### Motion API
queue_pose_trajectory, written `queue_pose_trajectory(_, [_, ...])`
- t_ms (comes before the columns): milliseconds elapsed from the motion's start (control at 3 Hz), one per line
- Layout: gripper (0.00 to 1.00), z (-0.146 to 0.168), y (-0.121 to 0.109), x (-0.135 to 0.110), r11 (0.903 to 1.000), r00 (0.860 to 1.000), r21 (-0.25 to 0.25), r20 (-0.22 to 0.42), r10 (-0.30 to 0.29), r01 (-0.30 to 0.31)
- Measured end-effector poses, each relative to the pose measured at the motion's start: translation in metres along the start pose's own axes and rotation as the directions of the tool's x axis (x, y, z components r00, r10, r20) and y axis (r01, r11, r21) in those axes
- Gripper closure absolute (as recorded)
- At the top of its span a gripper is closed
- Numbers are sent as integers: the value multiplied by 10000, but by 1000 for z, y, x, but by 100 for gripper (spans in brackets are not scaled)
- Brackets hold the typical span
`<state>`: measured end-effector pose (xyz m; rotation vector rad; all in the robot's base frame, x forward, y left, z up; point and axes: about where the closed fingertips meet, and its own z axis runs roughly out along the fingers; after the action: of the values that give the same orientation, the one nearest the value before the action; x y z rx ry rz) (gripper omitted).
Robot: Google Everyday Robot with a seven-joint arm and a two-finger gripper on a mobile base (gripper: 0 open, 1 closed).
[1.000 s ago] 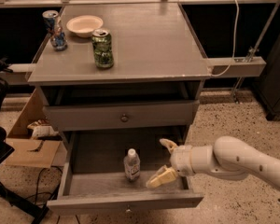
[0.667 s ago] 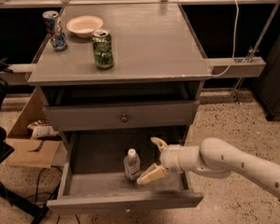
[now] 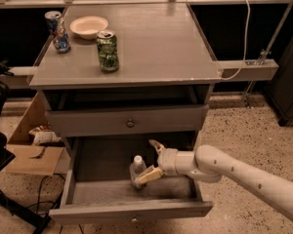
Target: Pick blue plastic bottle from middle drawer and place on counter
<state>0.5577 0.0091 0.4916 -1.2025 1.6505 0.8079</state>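
Observation:
The blue plastic bottle (image 3: 136,171), clear with a white cap, stands upright in the open middle drawer (image 3: 132,209), the lowest one of the grey cabinet. My gripper (image 3: 152,160) reaches into the drawer from the right on a white arm. Its fingers are spread apart: the near finger (image 3: 149,175) lies against the bottle's right side, the far finger (image 3: 156,145) is behind it. The bottle is not lifted. The counter (image 3: 156,43) is the grey top above.
On the counter's left stand a green drink can (image 3: 108,50), a blue-and-silver can (image 3: 56,31) and a white bowl (image 3: 89,26). The drawer above (image 3: 130,123) is partly open. A cardboard box (image 3: 31,140) sits on the floor at left, a dark stand beside it.
My gripper has moved left inside the drawer, from well right of the bottle to right beside it. The bottle has not moved.

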Motion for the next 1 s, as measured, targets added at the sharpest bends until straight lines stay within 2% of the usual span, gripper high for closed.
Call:
queue_pose_trajectory(333, [0, 9, -6, 7, 9999, 9997, -129, 249, 46, -43])
queue_pose_trajectory(667, [0, -3, 7, 21, 9979, 9990, -487, 93, 443, -438])
queue_pose_trajectory(1000, [0, 3, 20, 31, 9928, 9969, -919, 96, 782, -770])
